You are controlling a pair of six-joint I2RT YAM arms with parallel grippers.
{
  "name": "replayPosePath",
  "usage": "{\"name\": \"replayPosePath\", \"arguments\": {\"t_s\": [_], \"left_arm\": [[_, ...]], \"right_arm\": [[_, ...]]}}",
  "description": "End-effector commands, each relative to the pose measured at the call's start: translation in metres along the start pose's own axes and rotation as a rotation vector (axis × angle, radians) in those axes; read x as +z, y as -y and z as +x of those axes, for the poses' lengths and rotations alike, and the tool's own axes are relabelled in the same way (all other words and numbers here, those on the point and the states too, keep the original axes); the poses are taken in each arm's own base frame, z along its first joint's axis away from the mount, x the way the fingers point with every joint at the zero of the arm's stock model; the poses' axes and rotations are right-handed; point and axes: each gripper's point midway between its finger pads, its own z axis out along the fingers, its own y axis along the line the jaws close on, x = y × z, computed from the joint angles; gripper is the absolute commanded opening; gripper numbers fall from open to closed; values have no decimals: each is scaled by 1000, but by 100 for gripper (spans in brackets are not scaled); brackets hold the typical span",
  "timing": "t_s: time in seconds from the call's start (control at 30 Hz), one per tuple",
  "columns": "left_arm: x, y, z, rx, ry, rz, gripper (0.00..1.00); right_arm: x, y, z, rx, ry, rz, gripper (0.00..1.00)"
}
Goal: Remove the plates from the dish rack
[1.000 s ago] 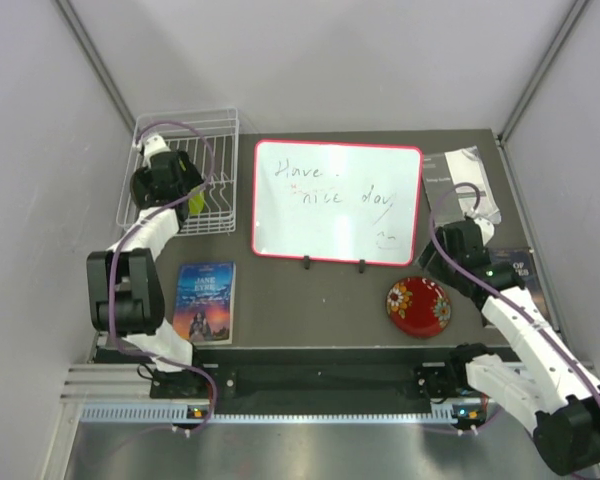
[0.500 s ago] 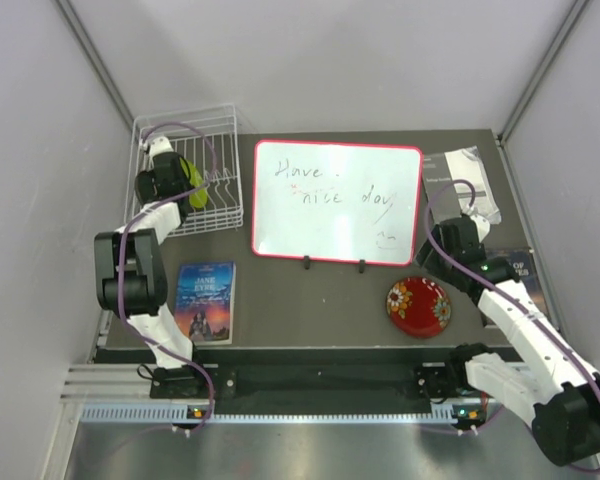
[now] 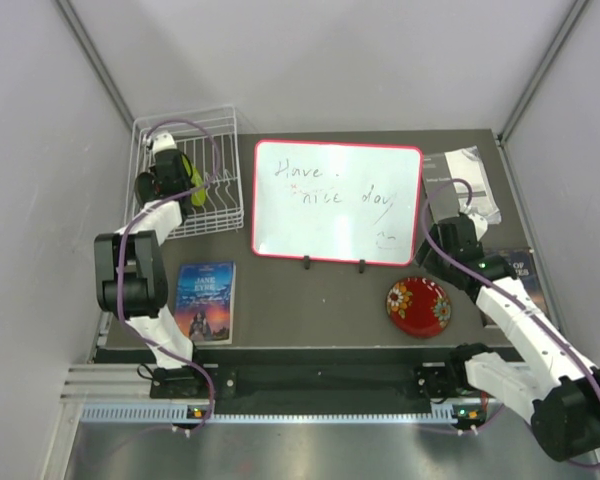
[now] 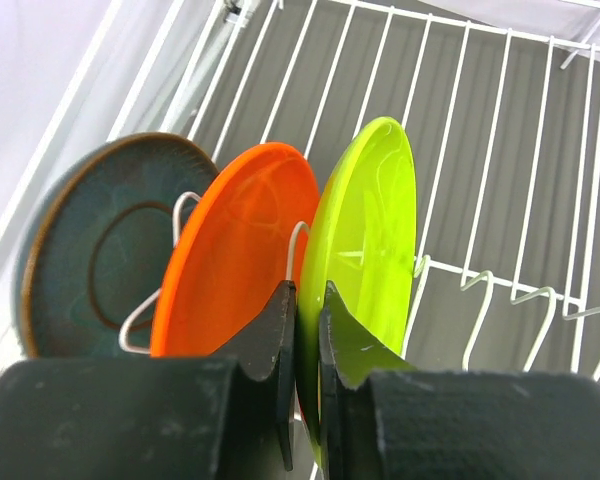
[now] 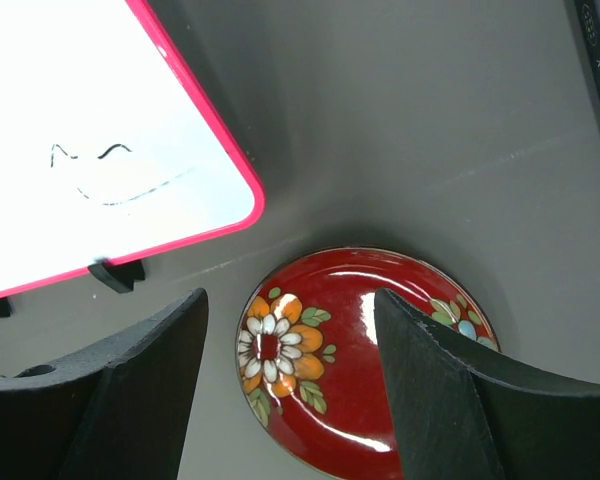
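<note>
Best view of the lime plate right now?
Left wrist: it shows the lime plate close up, upright in the rack, with the left gripper pinching its rim. Top shows only a lime sliver by the gripper. Right wrist doesn't show it.

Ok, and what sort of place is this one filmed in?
Probably a lab robot test cell, not a real kitchen: plain grey walls box in a dark table, and the props are mismatched, a white wire dish rack beside a red-framed whiteboard and a Jane Eyre paperback.
</note>
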Motion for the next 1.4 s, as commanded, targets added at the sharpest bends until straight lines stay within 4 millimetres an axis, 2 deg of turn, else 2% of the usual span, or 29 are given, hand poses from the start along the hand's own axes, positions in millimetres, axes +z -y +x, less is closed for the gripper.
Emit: {"name": "replayPosePath", "arguments": {"t_s": [0.0,0.13,0.23,0.33,0.37,0.4,0.47,0.5,0.57,0.6,0.63,0.7,0.77,0.9,0.93,0.97,1.03,1.07,1.2,1.37], "left_arm": [[-29,-10,-84,3,190,-59,0],[-46,-17,-102,25,237,-81,0],[-58,-13,-109,32,262,-71,0],[-73,-8,-121,-51,273,-28,0],[-76,-5,-113,-78,233,-15,0],[-84,6,-120,-120,230,58,0],[-97,28,-116,-218,172,176,0],[-114,49,-111,-279,125,298,0],[-133,66,-108,-326,102,397,0],[-155,84,-107,-356,91,520,0],[-163,87,-106,-367,83,556,0],[-196,113,-99,-370,53,675,0],[-217,127,-87,-364,9,758,0],[-270,157,-54,-364,-66,919,0],[-276,161,-48,-359,-78,929,0],[-288,170,-32,-347,-113,965,0],[-305,179,-23,-348,-132,1018,0],[-316,188,-9,-334,-160,1061,0],[-340,213,18,-321,-227,1160,0],[-364,247,34,-295,-267,1265,0]], "right_arm": [[-6,-12,-28,-7,79,-30,67],[-8,-12,-29,-17,83,-29,68],[-9,-11,-29,-17,88,-34,68],[-12,-10,-29,-20,97,-37,68],[-15,-10,-30,-21,105,-45,68],[-15,-10,-31,-25,110,-47,68],[-19,-15,-35,-31,127,-76,68],[-21,-21,-38,-38,139,-110,68],[-27,-30,-42,-52,152,-164,68],[-30,-39,-44,-58,160,-211,68],[-33,-44,-46,-65,167,-240,68],[-42,-57,-47,-83,174,-322,68],[-52,-70,-53,-95,199,-394,69],[-65,-95,-49,-130,171,-540,69],[-67,-100,-52,-128,177,-566,69],[-69,-104,-51,-128,174,-588,69],[-73,-112,-49,-129,163,-637,69],[-75,-117,-51,-129,174,-661,69],[-80,-132,-49,-121,148,-740,70],[-77,-143,-38,-117,90,-787,71]]}}
